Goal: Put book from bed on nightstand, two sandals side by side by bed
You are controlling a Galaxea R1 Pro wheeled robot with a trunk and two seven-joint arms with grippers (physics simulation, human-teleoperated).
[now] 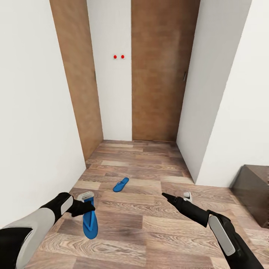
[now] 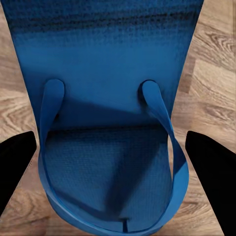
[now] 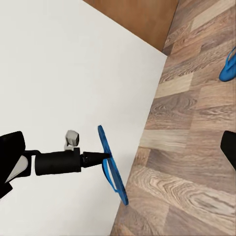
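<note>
One blue sandal (image 1: pixel 90 223) hangs from my left gripper (image 1: pixel 84 206), lifted off the wood floor near the left wall. The left wrist view has the sandal's sole and thong straps (image 2: pixel 110 147) between the two black fingers (image 2: pixel 17 167). From the right wrist view, the left gripper (image 3: pixel 96 158) holds that sandal (image 3: pixel 112 169) edge-on against the white wall. The second blue sandal (image 1: pixel 121 184) lies flat on the floor farther ahead, also seen as a sandal (image 3: pixel 228 65) in the right wrist view. My right gripper (image 1: pixel 166 196) hovers open and empty over the floor. The book and bed are out of view.
A dark-brown nightstand (image 1: pixel 254 194) stands at the right edge. White walls (image 1: pixel 33 130) close in on both sides of a short passage ending at a brown wooden door (image 1: pixel 158 74). Two red dots (image 1: pixel 118 56) mark the far wall.
</note>
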